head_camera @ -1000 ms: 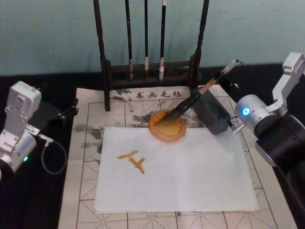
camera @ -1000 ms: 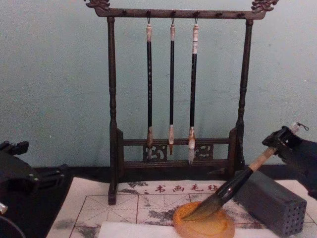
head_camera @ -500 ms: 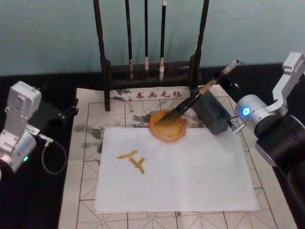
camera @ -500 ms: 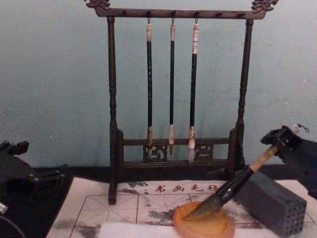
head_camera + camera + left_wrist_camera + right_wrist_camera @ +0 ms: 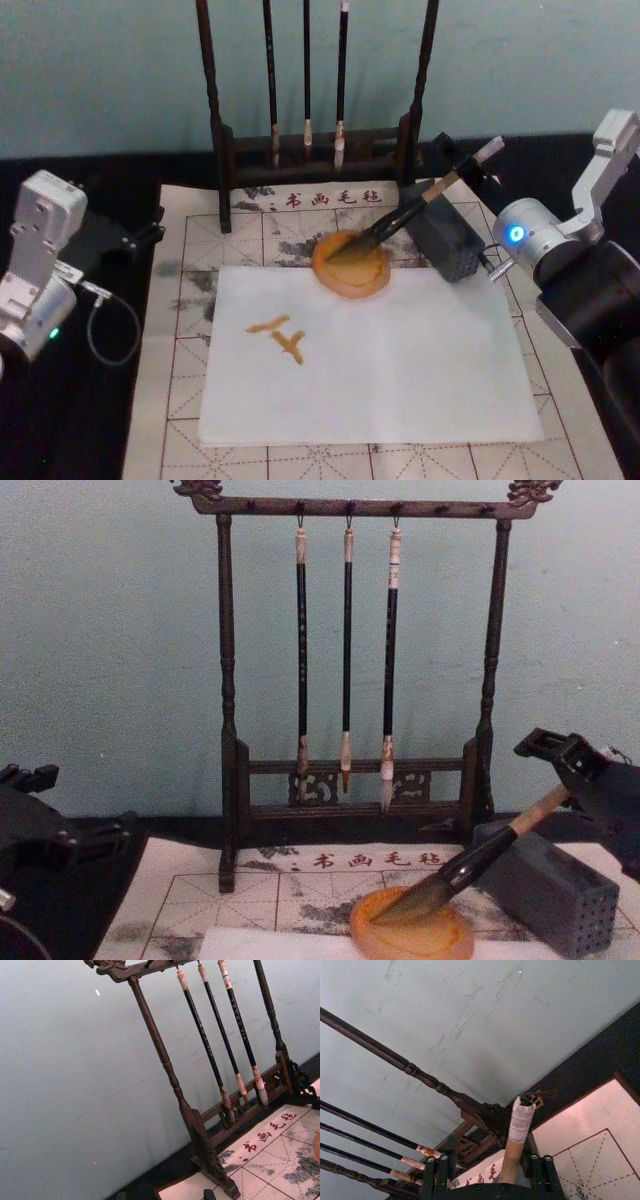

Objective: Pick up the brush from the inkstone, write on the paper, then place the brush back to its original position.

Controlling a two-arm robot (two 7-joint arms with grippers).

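Brush (image 5: 405, 211) is laid bristles-down in the inkstone (image 5: 351, 265), handle slanting up and right onto the grey block (image 5: 445, 238). Its upper end is flanked by the right gripper (image 5: 572, 770); the jaws are opening to release it. Left gripper parked far left.

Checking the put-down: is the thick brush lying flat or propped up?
Propped at a slant: the thick bamboo-handled brush has bristles in the round amber inkstone, handle across the grey block.
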